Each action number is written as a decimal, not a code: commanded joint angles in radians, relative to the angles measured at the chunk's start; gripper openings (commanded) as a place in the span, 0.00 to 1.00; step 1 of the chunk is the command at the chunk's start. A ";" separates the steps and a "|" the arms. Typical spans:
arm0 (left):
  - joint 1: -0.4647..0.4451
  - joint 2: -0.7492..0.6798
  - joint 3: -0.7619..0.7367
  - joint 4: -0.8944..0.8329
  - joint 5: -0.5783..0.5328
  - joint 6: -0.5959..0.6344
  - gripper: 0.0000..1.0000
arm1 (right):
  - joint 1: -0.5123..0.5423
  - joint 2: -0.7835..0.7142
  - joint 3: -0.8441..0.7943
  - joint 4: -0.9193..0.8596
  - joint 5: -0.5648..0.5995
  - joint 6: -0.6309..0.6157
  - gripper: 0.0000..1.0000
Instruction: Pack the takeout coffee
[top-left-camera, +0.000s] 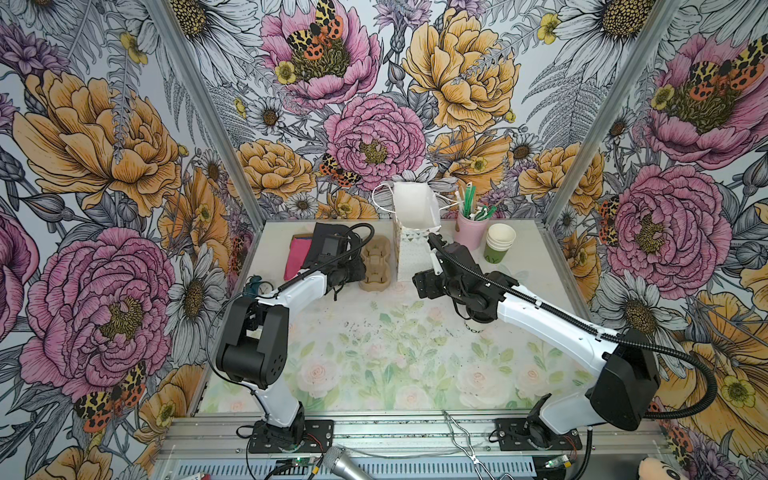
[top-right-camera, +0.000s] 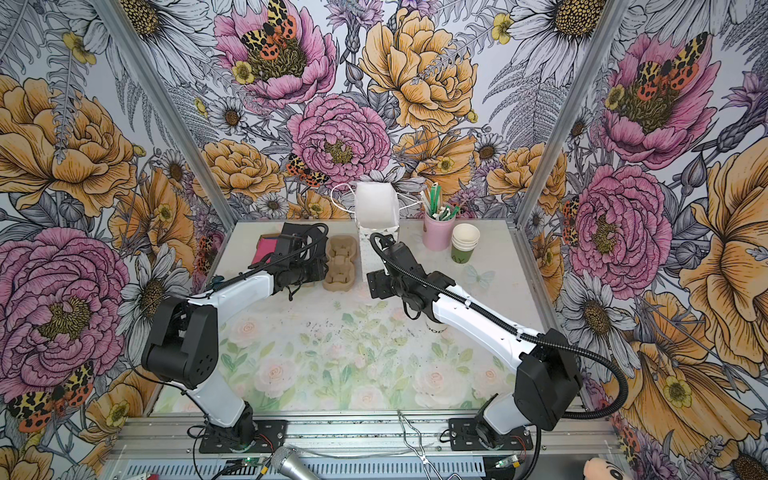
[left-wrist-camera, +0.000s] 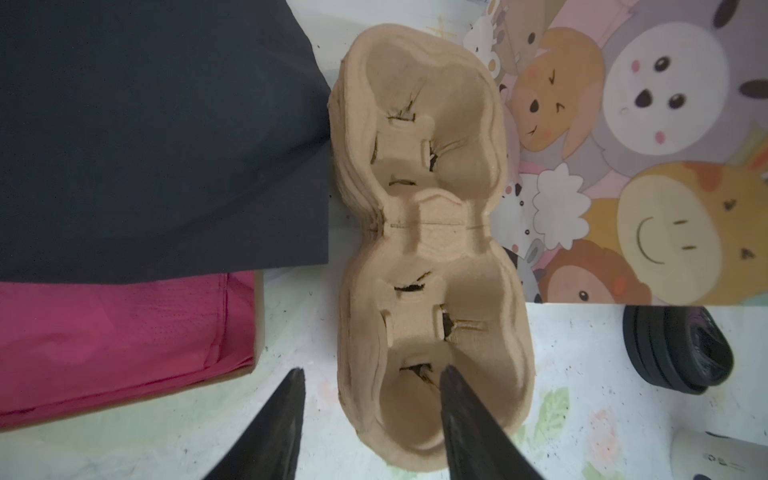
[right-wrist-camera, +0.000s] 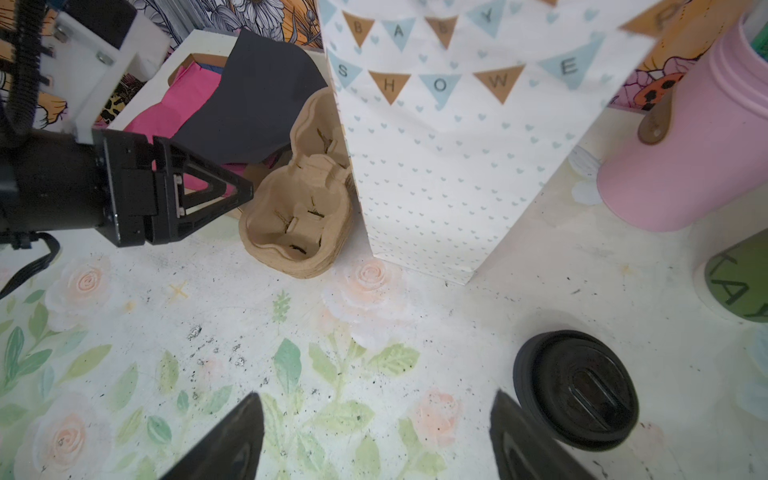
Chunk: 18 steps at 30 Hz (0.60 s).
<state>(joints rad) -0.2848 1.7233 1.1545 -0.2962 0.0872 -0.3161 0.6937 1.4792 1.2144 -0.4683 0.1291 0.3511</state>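
Left end effector (left-wrist-camera: 372, 372) astride one stack of two-well carriers (left-wrist-camera: 432, 237).

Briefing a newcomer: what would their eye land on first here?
The loud floral wallpaper enclosing the table on three sides. Then the tall white bag, standing open at the back middle, with a brown cup carrier just left of it. The left gripper hangs over one wall of the carrier's front well, jaws open.
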 joint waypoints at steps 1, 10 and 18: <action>-0.014 0.039 0.050 -0.018 -0.046 0.021 0.46 | 0.000 -0.023 -0.009 0.020 0.021 0.001 0.86; -0.029 0.129 0.091 -0.027 -0.078 0.015 0.34 | 0.000 -0.022 -0.019 0.020 0.020 -0.009 0.87; -0.055 0.140 0.089 -0.027 -0.096 0.012 0.24 | 0.000 -0.029 -0.041 0.020 0.021 -0.011 0.87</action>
<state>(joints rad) -0.3264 1.8652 1.2194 -0.3225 0.0147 -0.3042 0.6937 1.4792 1.1851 -0.4656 0.1318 0.3481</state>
